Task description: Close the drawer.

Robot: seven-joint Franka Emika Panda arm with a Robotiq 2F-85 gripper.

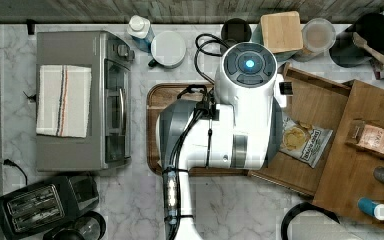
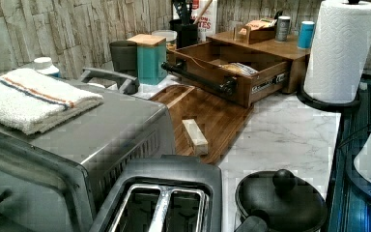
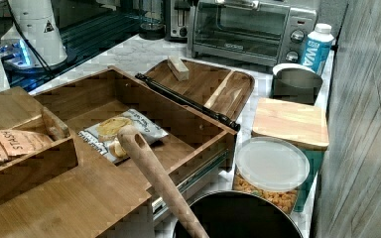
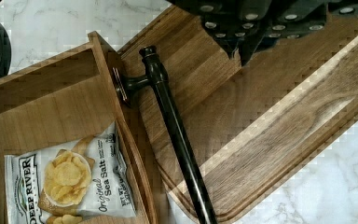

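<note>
The drawer [image 1: 314,80] is a light-brown wooden box pulled out open from under the cabinet top [image 1: 360,165]. A bag of chips [image 1: 304,141] lies inside it. Its black bar handle [image 4: 177,135] runs along the front wall [image 2: 217,84] and hangs over the dark wooden tray [image 4: 270,121]. In the wrist view my gripper [image 4: 242,46] hovers above the tray, a short way out from the handle and apart from it. In the top view my white arm [image 1: 230,120] covers most of the tray and the drawer's front. The right view shows the drawer [image 3: 178,116] open with the bag [image 3: 121,131] in it.
A small wooden block [image 2: 194,136] lies on the tray. A toaster oven [image 1: 80,100] with a folded towel stands at the top view's left, a toaster [image 1: 35,205] below it. Canisters [image 3: 278,168] and a pot with a wooden spoon [image 3: 158,178] crowd the wall side. A paper towel roll [image 2: 340,48] stands beside the cabinet.
</note>
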